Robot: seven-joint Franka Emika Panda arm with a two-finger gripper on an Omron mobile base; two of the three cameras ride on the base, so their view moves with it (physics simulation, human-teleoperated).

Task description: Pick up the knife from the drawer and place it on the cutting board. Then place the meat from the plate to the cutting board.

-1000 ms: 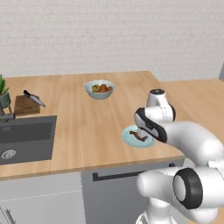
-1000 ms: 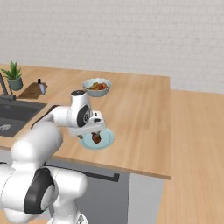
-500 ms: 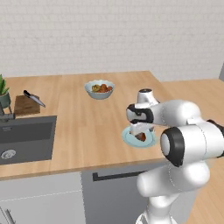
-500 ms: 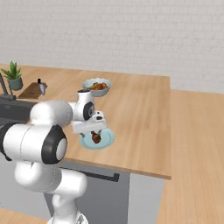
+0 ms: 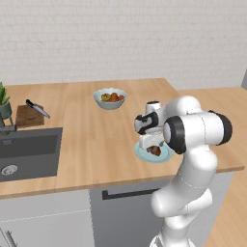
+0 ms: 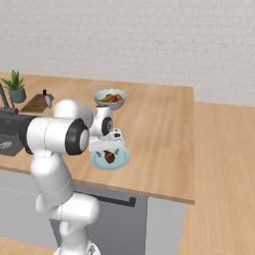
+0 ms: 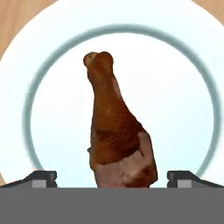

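The reddish-brown meat (image 7: 116, 135) lies on the pale blue-green plate (image 7: 183, 109) near the counter's front edge, also seen as meat (image 5: 155, 150) on the plate (image 5: 144, 153) and meat (image 6: 109, 157) on the plate (image 6: 121, 160). My gripper (image 7: 112, 178) hangs straight above it, open, a fingertip on each side of the meat's thick end. The gripper (image 5: 153, 144) is low over the plate. Far left, the knife (image 5: 37, 109) rests on the dark brown cutting board (image 5: 26, 117), also visible as knife (image 6: 47, 99) and board (image 6: 35, 103). The drawer is out of view.
A pale bowl of fruit (image 5: 110, 98) stands behind the plate. A dark sink (image 5: 29, 152) is set into the counter at the left, with a potted plant (image 6: 16, 86) beyond the board. The counter's front edge (image 5: 120, 179) runs just below the plate.
The arm has swung round over the plate and the gripper has come down closer to the meat. The meat, plate, knife and board have stayed put.
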